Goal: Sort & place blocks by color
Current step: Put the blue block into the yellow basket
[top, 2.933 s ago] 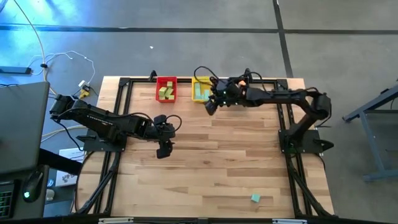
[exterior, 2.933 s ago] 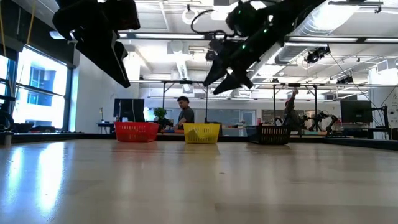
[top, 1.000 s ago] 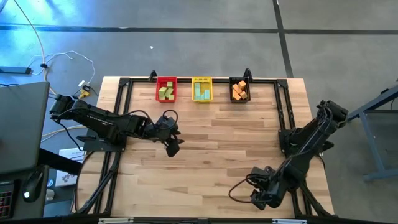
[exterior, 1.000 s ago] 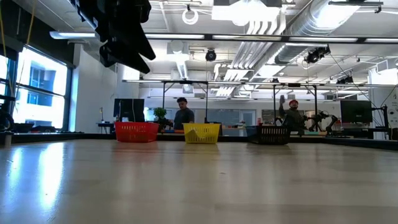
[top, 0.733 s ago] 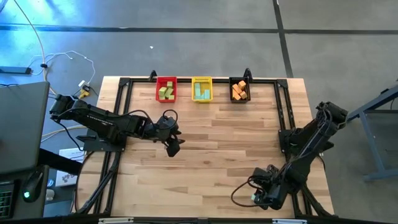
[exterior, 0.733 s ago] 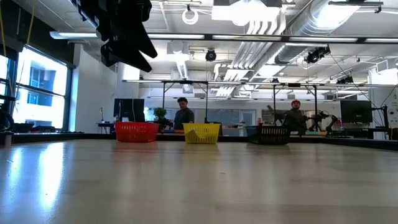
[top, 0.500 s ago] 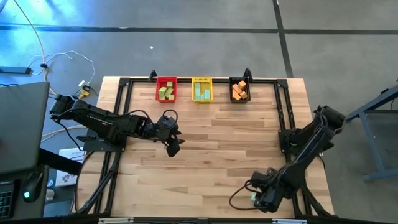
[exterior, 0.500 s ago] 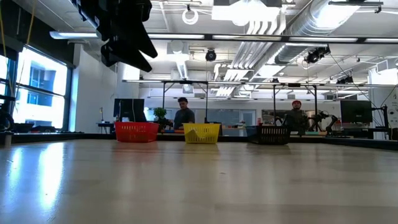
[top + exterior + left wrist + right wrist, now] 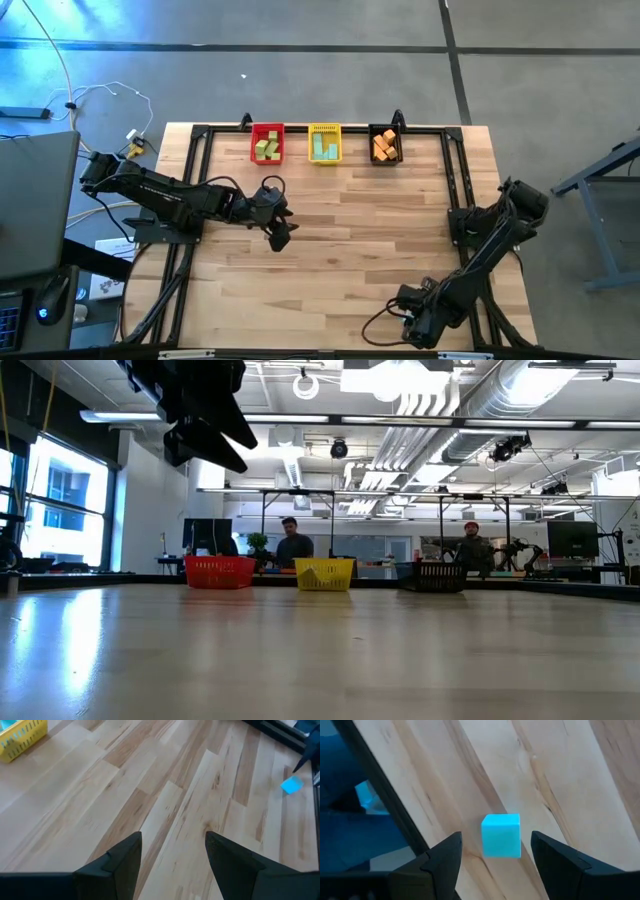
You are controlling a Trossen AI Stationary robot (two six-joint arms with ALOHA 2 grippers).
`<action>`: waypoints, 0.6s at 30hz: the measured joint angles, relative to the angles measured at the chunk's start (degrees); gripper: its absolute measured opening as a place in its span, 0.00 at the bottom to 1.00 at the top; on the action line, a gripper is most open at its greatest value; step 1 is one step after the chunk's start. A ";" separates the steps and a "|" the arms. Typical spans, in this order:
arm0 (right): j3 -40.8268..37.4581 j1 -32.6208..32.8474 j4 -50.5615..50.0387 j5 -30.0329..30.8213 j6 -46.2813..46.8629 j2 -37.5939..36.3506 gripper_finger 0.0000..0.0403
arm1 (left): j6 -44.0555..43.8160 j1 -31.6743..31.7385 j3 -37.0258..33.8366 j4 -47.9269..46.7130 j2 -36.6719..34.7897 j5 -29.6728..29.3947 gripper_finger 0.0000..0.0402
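Right gripper (image 9: 492, 855) low in the frame of its wrist view, jaws spread wide and released, hovering above a teal cube (image 9: 501, 835) that sits on the pale wood below the fingertips, touching neither. In the high view, same gripper (image 9: 418, 322) at lower right of the frame, close to the table's near edge, the cube there hidden beneath it. Same cube (image 9: 291, 785) visible as a small teal spot at upper right of the left wrist view.

Left gripper (image 9: 172, 847) open and empty, fingers apart over bare planks; in the high view (image 9: 280, 236) at centre left, hanging above the table (image 9: 330, 250); in the low view a dark shape at upper left.

Along the table's far edge in the high view, three bins in a row: red bin (image 9: 266, 143) with yellow-green blocks (image 9: 265, 149), yellow bin (image 9: 324, 143) with teal blocks (image 9: 322, 150), black bin (image 9: 385, 144) with orange blocks (image 9: 383, 148).

Beyond the table in the low view, two people (image 9: 290, 545) far off in the room.
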 joint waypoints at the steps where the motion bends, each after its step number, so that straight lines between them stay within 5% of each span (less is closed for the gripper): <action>1: 0.00 0.00 0.01 0.00 -0.01 0.37 0.56 | 0.00 0.00 0.00 0.33 0.00 0.00 0.51; 18: 0.12 0.00 2.52 -3.09 0.88 8.35 0.51 | -0.12 0.00 0.00 0.51 0.00 -0.12 0.51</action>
